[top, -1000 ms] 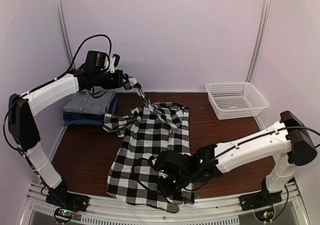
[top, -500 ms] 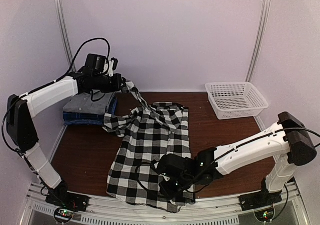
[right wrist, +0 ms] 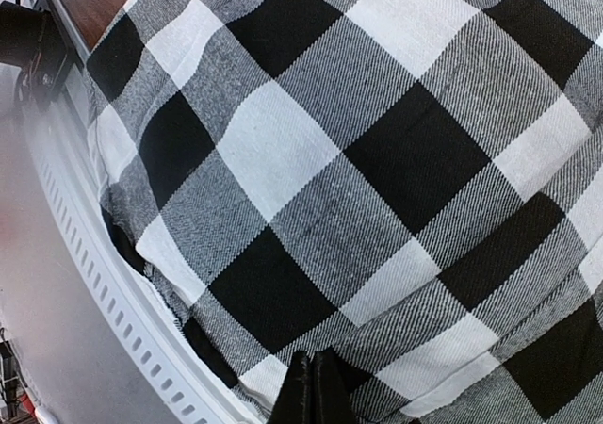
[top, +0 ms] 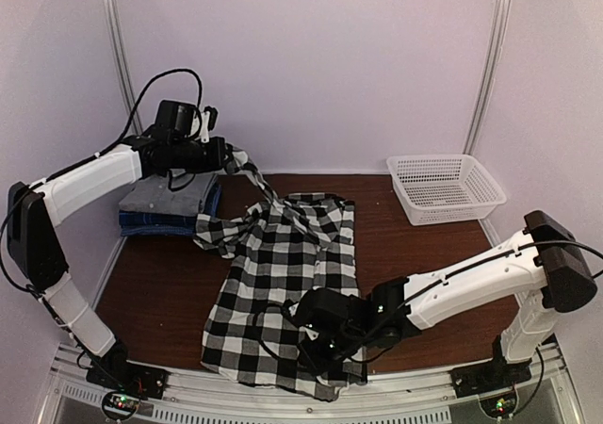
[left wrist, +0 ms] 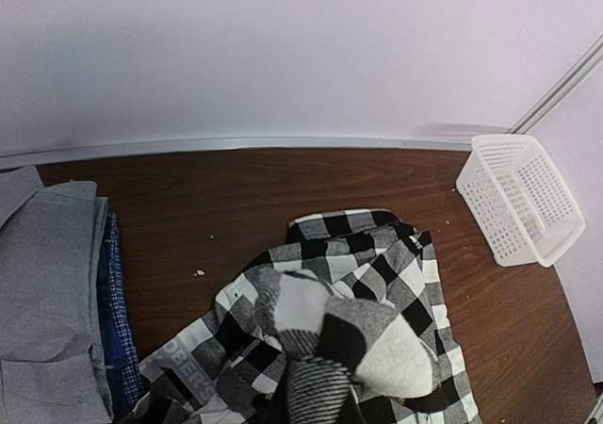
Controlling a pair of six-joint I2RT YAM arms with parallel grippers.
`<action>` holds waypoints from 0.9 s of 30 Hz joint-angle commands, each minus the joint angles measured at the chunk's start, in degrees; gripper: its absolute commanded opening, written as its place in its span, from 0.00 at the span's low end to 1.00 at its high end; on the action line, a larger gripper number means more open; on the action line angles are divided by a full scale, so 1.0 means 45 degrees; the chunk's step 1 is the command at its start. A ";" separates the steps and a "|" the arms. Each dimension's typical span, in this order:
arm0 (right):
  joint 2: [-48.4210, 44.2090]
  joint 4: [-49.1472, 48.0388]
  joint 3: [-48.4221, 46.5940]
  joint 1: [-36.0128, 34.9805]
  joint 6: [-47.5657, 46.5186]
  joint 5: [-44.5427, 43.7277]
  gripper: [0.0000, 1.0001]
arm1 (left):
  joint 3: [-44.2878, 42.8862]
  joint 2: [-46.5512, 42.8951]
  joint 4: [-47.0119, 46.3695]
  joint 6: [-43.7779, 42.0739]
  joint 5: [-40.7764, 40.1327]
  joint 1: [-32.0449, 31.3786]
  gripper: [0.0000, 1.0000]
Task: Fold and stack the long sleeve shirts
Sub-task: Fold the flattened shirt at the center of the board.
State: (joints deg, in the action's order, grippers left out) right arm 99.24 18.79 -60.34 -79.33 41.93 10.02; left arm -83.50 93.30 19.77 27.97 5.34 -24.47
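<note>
A black-and-white plaid long sleeve shirt (top: 283, 264) lies spread on the brown table. My left gripper (top: 233, 156) hangs above the back left, shut on a lifted sleeve of the shirt that runs taut down to the body. In the left wrist view the bunched plaid cloth (left wrist: 330, 334) covers the fingers. My right gripper (top: 317, 342) sits low at the shirt's near hem, shut on the plaid cloth (right wrist: 358, 160), fingertips (right wrist: 303, 391) pressed together. A folded light grey shirt (top: 170, 192) tops a blue one (top: 151, 224) at the left.
A white mesh basket (top: 443, 187) stands at the back right, also in the left wrist view (left wrist: 523, 198). The metal rail (right wrist: 85, 254) of the table's near edge runs just beside the right gripper. Walls close the back and sides.
My left gripper has moved slightly to the left with the sleeve. The right gripper has stayed almost in place at the near hem.
</note>
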 commanded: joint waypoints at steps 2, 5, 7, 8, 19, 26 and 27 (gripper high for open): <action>-0.0070 -0.0654 -0.0101 0.0208 0.0066 0.0081 0.04 | 0.0178 0.0239 -0.0663 0.0046 0.0231 0.0086 0.00; -0.0384 -0.0650 -0.0137 0.0392 0.0029 0.0059 0.29 | 0.0249 0.0362 -0.0815 -0.0044 0.0894 0.0086 0.00; -0.0849 -0.0623 -0.0067 0.0641 -0.0044 0.0009 0.43 | 0.0284 0.0398 -0.0842 -0.0164 0.1279 0.0086 0.00; -0.1127 -0.0593 -0.0027 0.0820 -0.0080 0.0003 0.47 | 0.0303 0.0400 -0.0868 -0.0229 0.1413 0.0086 0.00; -0.5106 -0.0811 0.1304 0.5833 -0.0756 -0.1209 0.61 | 0.0627 -0.0010 -0.1156 -0.0661 0.2104 0.0008 0.00; -0.4358 -0.2563 0.1285 0.8189 -0.0953 0.0133 0.48 | 0.0890 -0.0672 -0.1095 -0.0443 0.0428 0.0008 0.00; -0.4075 -0.2799 0.1189 0.8390 -0.0978 0.0302 0.45 | 0.0831 -0.0686 -0.0958 -0.0425 0.0179 0.0008 0.00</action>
State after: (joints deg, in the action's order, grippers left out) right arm 77.56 12.10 -54.59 -44.36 38.70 7.86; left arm -79.85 93.36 17.69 26.24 11.18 -24.47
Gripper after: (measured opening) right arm 0.491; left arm 0.039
